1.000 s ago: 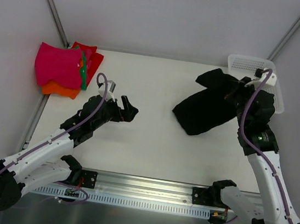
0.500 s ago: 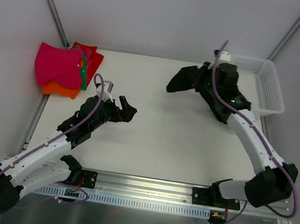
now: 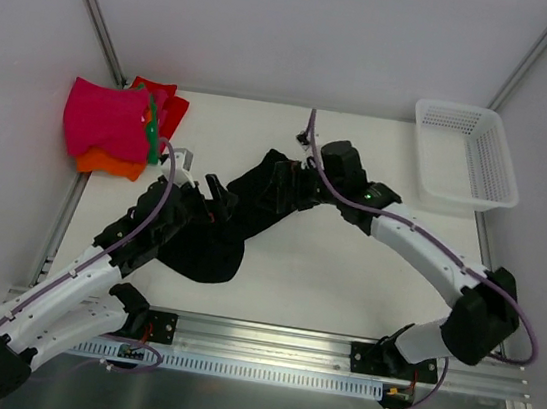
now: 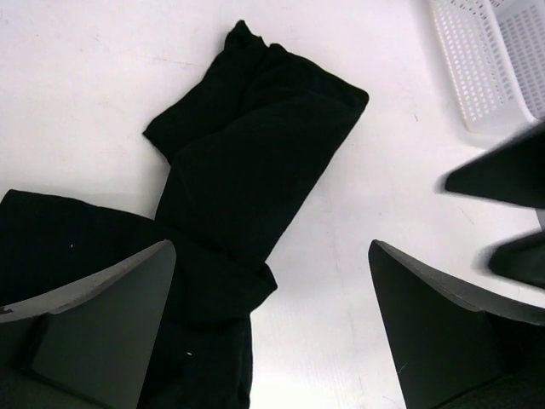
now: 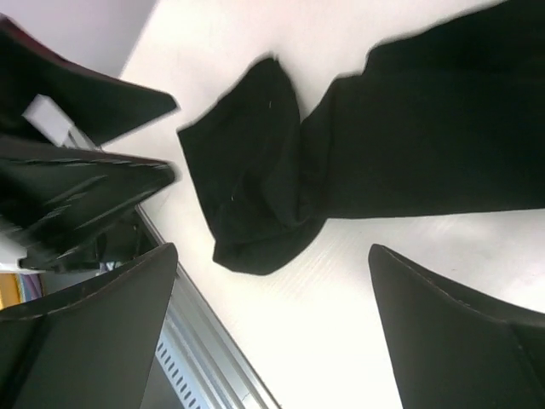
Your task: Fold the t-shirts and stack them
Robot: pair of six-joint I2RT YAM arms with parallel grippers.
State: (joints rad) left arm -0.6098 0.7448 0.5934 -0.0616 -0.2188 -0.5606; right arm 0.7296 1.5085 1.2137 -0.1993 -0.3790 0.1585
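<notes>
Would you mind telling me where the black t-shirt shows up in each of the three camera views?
Top external: the black t-shirt lies diagonally across the middle of the table, between the two arms.
Left wrist: the black t-shirt is left of centre, running from the top down to the bottom left.
Right wrist: the black t-shirt spans the upper half.
Shared landmark: the white basket sits top right in the top external and left wrist views; it is absent from the right wrist view.
</notes>
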